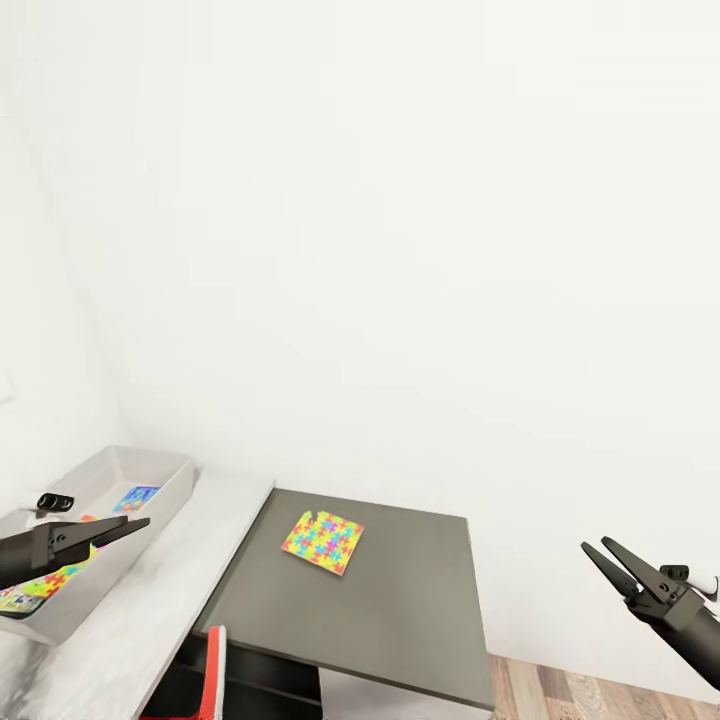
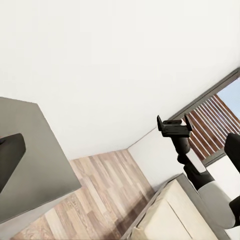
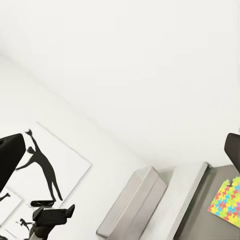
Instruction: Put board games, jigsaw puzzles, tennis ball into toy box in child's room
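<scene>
Progress judged as partial. Shallow light grey rectangular toy box (image 1: 150,500) with sloping sides located at far left on the pale grey surface (image 1: 190,580); already loaded with a blue printed item (image 1: 137,497) toward its far end and a mosaic-patterned item (image 1: 45,582) of yellow, green and pink at its near end, plus other colourful contents too hidden to identify. Still outstanding: one thin squarish jigsaw puzzle (image 1: 323,541) in yellow, orange, green and pink, lying flat on the lower dark grey surface (image 1: 400,600), toward its far left corner, well apart from the toy box. Tennis ball and remaining board games not confirmable from these views. Left hand (image 1: 115,530) positioned over the near part of the toy box, black fingers spread wide apart and apparently empty. Right hand (image 1: 612,560) held at far right, beyond the dark surface edge, fingers spread in a narrow V and gripping nothing. Next step judged: retrieve the puzzle slab; thin profile likely to require an edge grip or a slide toward the surface edge. Pale surface adjoined at right by the lower dark surface. Plain white walls behind; wood-plank floor (image 1: 600,695) at near right. Black silhouette poster (image 3: 45,165) on the wall, dark-framed window (image 2: 210,120) and beige bed (image 2: 180,215) visible in the wrist views.
</scene>
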Tool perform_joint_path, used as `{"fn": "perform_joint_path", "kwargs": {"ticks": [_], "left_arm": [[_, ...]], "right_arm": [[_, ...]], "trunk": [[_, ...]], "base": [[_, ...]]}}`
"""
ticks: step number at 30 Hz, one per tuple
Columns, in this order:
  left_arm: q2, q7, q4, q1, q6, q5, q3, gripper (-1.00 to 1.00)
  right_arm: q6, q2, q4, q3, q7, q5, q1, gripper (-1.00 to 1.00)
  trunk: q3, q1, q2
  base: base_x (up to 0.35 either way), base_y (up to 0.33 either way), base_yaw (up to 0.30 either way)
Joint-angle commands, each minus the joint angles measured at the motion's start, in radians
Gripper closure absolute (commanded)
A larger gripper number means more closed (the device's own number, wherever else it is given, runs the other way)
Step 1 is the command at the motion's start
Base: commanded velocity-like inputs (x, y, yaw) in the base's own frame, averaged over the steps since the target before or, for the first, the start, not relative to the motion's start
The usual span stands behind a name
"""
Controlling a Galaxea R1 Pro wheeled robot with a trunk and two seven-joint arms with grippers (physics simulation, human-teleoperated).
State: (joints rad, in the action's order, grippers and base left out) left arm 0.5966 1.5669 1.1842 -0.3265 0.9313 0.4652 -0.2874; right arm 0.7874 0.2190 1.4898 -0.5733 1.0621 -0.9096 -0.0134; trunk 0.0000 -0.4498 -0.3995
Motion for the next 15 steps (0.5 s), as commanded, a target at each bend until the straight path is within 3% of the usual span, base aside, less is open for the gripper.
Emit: {"fn": "perform_joint_path", "kwargs": {"ticks": [1,9,15], "left_arm": [[0.000,0.004,0.000,0.000,0.011,-0.001,0.000,-1.00],[0.000,0.004,0.000,0.000,0.011,0.000,0.000,-1.00],[0.000,0.004,0.000,0.000,0.011,0.000,0.000,-1.00]], "right_arm": [[0.006,0.000,0.000,0.000,-0.001,-0.005,0.000,-1.00],[0.007,0.000,0.000,0.000,-0.001,-0.005,0.000,-1.00],[0.007,0.000,-0.001,0.000,-0.001,-0.005,0.000,-1.00]], "trunk": [[0.000,0.000,-0.001],[0.000,0.000,-0.001],[0.002,0.000,-0.001]], "base": [[-0.080,-0.140,0.000],[-0.104,-0.193,0.037],[-0.160,-0.232,0.119]]}}
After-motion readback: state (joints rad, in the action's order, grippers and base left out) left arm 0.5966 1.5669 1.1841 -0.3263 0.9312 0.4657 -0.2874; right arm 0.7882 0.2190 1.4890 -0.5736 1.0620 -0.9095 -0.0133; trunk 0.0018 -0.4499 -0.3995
